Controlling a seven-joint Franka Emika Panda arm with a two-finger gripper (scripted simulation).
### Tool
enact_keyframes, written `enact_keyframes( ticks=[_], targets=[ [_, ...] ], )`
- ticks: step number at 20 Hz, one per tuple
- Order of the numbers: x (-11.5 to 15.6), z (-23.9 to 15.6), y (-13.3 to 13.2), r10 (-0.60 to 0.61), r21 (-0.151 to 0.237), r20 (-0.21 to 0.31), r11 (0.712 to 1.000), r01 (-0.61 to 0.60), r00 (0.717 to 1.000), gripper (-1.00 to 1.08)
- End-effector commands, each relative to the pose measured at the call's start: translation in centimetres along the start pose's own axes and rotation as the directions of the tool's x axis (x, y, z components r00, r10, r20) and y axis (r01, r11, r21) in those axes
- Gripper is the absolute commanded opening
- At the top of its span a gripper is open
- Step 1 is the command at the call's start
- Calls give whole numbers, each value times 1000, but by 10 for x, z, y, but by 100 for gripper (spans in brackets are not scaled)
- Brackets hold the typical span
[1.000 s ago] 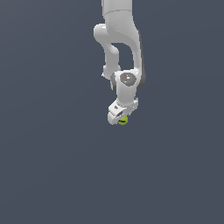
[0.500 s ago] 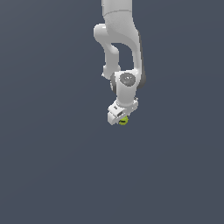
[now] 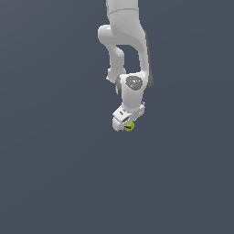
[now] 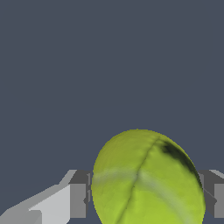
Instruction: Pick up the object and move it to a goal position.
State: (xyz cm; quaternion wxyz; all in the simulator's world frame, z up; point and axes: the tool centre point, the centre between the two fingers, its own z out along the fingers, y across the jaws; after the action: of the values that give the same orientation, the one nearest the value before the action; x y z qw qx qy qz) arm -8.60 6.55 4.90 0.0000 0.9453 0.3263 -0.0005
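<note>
The object is a small yellow-green ball [image 3: 130,126] with a dark mark, showing just under the white gripper [image 3: 126,124] in the exterior view. In the wrist view the ball [image 4: 146,179] fills the space between the two grey fingers [image 4: 78,199], which press on its sides. The gripper is shut on the ball. The white arm [image 3: 130,55] comes down from above, slightly to the exterior view's right of centre. Most of the ball is visible below the gripper in the exterior view.
A plain dark grey surface [image 3: 55,173] surrounds the arm on all sides, with no other objects, edges or goal marker visible.
The arm and gripper have hardly moved with the ball still held; the pose looks the same.
</note>
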Motion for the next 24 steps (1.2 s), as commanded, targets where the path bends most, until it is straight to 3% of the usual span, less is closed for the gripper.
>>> enact_keyframes(
  ticks=[1,24],
  targets=[
    [6,-7,4,0,-1,-2,1000,0,1000,-100],
    [106,-108,69,-1,0,-2,1000,1,1000,-100]
  ],
)
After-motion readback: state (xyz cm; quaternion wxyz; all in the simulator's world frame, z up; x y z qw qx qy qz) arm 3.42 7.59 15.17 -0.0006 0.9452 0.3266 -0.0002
